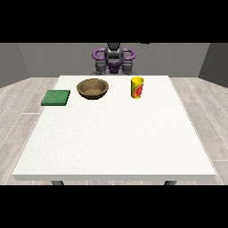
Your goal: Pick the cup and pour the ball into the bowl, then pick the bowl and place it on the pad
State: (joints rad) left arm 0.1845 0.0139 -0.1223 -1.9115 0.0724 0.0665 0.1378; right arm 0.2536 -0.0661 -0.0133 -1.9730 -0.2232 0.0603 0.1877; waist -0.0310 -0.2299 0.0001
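- Hands tucked by the robot past the tabletop's far edge; finger state impossible to tell.
- Yellow cup upright near far edge, well apart from them.
- Wooden bowl beside it; green pad at left edge.

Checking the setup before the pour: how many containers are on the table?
2. The brown bowl sits toward the robot's side, left of centre in the view; the yellow cup stands upright to its right. The ball isn't visible.
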